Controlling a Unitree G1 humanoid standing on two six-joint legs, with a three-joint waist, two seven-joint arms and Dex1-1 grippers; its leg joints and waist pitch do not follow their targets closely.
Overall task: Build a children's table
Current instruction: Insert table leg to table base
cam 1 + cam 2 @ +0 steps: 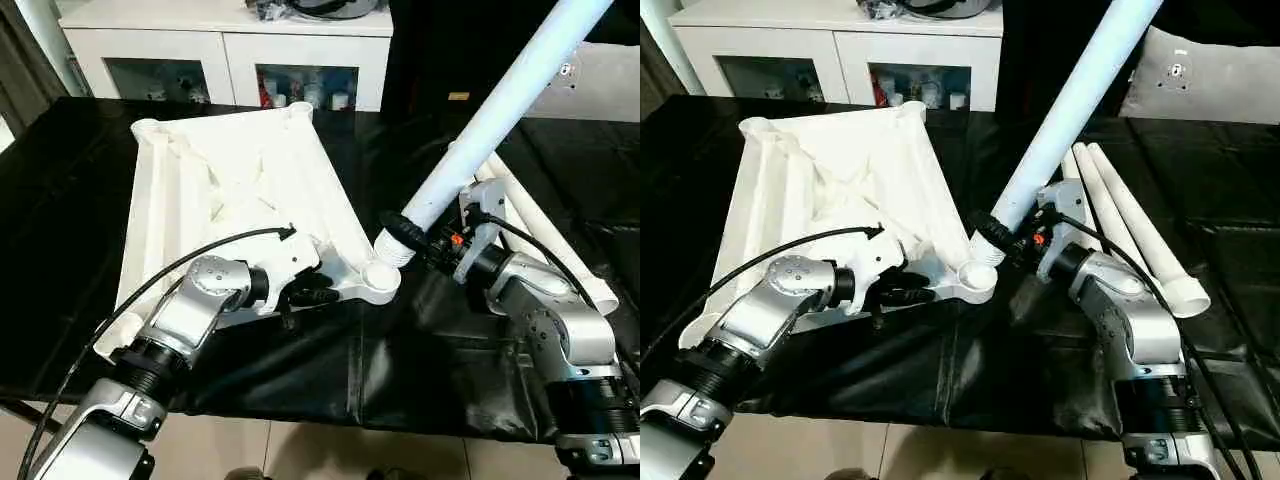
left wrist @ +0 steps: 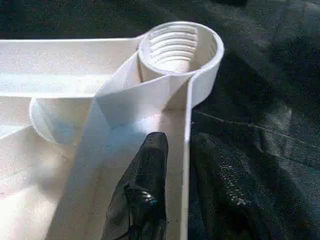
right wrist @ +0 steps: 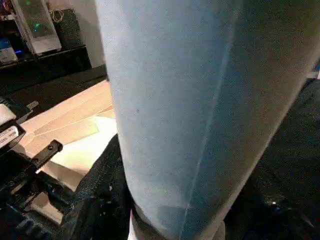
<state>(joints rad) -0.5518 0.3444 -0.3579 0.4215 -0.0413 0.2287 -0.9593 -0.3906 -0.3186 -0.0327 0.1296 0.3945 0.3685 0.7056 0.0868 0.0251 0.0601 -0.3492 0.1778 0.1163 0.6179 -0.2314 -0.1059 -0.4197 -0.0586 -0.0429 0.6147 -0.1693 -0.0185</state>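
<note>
Gripping the leg (image 1: 500,110) in the right tool (image 1: 432,243), threaded end hovering beside the corner socket (image 1: 380,278). Risking cross-threading, going in tilted. Left tool (image 1: 312,295) on the tabletop (image 1: 240,180) rim, can't tell its grip, maybe letting it skid.

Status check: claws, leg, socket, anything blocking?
Right claw shut on leg, threaded end beside corner socket, not in. Left claw at tabletop edge. Socket unobstructed.

A white cabinet (image 1: 225,45) with dark glass compartments holding small bottles stands behind the counter (image 1: 60,200), which is draped in a glossy, creased black sheet (image 1: 420,370).
</note>
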